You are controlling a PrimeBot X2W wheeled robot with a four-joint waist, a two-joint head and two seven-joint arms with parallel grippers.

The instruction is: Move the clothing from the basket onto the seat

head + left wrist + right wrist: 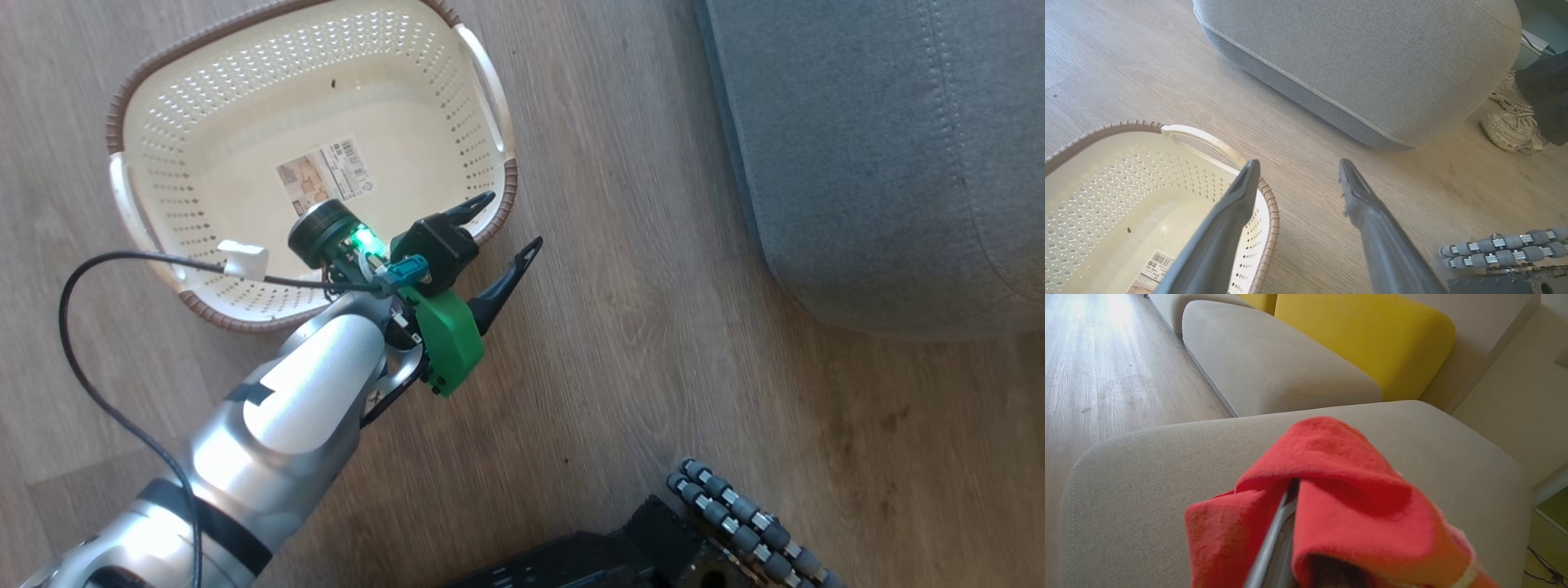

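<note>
Clothing [1347, 490]: red fabric bunched and draped over the right gripper [1291, 489], in front of the seat's [1167, 477] grey top; I cannot tell whether it touches the cushion.
Right fingers [1269, 543]: pressed together, clamped on the clothing.
Left gripper [514, 219]: fingers spread wide apart with nothing between them, over the basket's [114, 131] corner nearest the seat, one finger above the brown rim and the other above the wooden floor [653, 367].
Basket: on the floor, apart from the seat.
Label [325, 173]: paper sticker on the basket's bottom, with a barcode and a small picture; the print is too small to read.
Other writing: cannot tell of any brand.
Beside the seat: a pale laced shoe [1515, 126].
</note>
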